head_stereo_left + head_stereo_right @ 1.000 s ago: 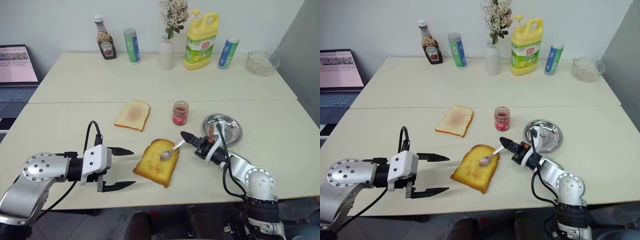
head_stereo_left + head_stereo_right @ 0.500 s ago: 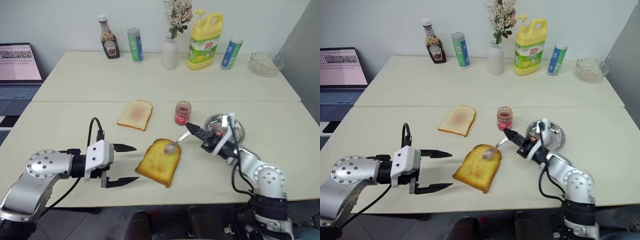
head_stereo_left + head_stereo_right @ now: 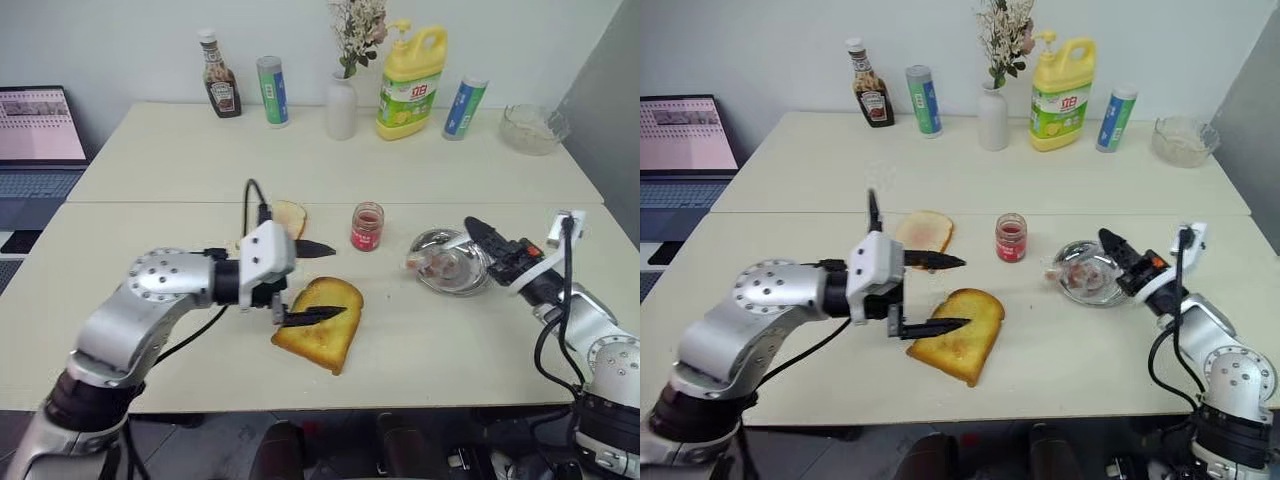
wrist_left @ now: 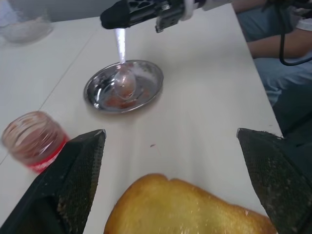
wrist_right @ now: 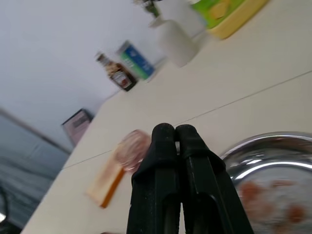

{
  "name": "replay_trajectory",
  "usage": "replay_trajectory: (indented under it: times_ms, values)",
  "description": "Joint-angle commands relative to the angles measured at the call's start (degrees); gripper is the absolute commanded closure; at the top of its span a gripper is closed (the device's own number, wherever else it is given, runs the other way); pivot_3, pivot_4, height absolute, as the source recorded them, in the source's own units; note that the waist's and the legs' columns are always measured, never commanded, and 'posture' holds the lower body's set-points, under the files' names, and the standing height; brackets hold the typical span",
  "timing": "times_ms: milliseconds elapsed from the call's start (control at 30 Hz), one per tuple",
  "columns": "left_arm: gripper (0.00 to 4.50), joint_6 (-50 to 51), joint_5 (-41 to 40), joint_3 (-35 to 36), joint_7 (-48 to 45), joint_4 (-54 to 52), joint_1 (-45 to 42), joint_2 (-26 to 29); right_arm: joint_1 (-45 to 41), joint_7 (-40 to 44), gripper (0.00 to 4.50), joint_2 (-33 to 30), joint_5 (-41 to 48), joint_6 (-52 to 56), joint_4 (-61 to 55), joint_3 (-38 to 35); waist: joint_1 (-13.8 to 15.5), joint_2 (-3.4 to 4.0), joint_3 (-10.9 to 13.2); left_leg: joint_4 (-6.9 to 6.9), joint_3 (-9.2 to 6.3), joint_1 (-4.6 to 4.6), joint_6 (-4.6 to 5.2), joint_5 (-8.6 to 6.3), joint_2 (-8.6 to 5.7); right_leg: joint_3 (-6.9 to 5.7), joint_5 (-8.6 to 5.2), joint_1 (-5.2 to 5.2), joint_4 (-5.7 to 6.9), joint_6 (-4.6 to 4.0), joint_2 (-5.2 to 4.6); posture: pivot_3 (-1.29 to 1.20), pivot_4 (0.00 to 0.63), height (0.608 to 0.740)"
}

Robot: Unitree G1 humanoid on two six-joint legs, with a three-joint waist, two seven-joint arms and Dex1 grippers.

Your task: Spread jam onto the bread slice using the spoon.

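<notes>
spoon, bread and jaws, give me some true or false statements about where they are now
1. The spoon is held by the right gripper with its bowl over the round metal dish. True.
2. The left gripper is clamped on the bread slice. False: its jaws stand wide open, one finger over the slice's edge, nothing between them.
3. The jam jar lies tipped over on the table. False: it stands upright, beyond the bread slice.
4. The thinner pale slice lies apart from the bread slice, farther from the robot. True.
5. The spoon rests flat on the bread slice. False: it is over at the dish, clear of the bread.
</notes>
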Motion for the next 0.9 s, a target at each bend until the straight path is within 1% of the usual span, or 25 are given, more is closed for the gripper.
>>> replay_trajectory:
  times_ms: [33,200,433,733,833,900]
  values:
    - [0.00,-2.04,3.40,-3.49,-0.37,1.71,-2.81,-1.62,-1.73,2.37,4.46,-1.39,-3.66,-4.12,4.27,-1.37,-0.21,0.01,0.00,-0.01,0.01,0.03,0.00,0.00,0.00,0.02,0.00,0.00,0.02,0.00,0.02,0.00,0.150,0.740]
    - [0.00,-3.32,5.38,-5.59,-0.52,4.73,-4.81,-4.22,-3.72,4.01,4.46,-1.73,-6.54,-5.39,9.51,-0.86,-0.27,0.06,-0.01,-0.01,-0.01,0.05,0.01,0.01,0.02,0.03,0.00,0.00,0.04,-0.01,0.06,0.00,0.150,0.740]
    - [0.00,-5.02,7.20,-6.32,-1.45,6.49,-4.89,-5.67,-6.41,4.64,4.46,-1.13,-9.21,-6.51,13.78,-0.64,-0.12,0.06,-0.02,0.00,0.01,0.03,0.01,0.01,0.01,0.05,0.00,0.00,0.03,-0.01,0.05,0.00,0.150,0.740]
    - [0.00,-5.65,8.53,-6.77,-1.37,7.48,-5.29,-7.75,-7.90,7.38,4.46,-2.49,-13.00,-7.14,19.51,-0.90,0.00,0.08,-0.03,0.02,0.02,0.04,0.01,0.01,0.01,0.04,0.01,0.02,0.03,-0.01,0.04,0.00,0.150,0.740]
    - [0.00,-5.93,8.94,-6.83,-1.44,7.78,-5.50,-8.22,-7.87,8.51,3.79,-3.32,-14.46,-6.81,20.00,-0.33,0.04,0.08,-0.03,0.02,0.01,0.03,0.01,0.01,0.01,0.04,0.01,0.02,0.03,-0.01,0.03,0.00,0.150,0.740]
    - [0.00,-6.00,9.10,-6.80,-1.53,7.97,-5.61,-8.37,-7.99,8.86,3.13,-3.80,-16.11,-7.85,20.38,-0.12,0.03,0.09,-0.03,0.02,0.02,0.03,0.01,0.01,0.01,0.05,0.01,0.02,0.03,-0.01,0.03,0.00,0.150,0.740]
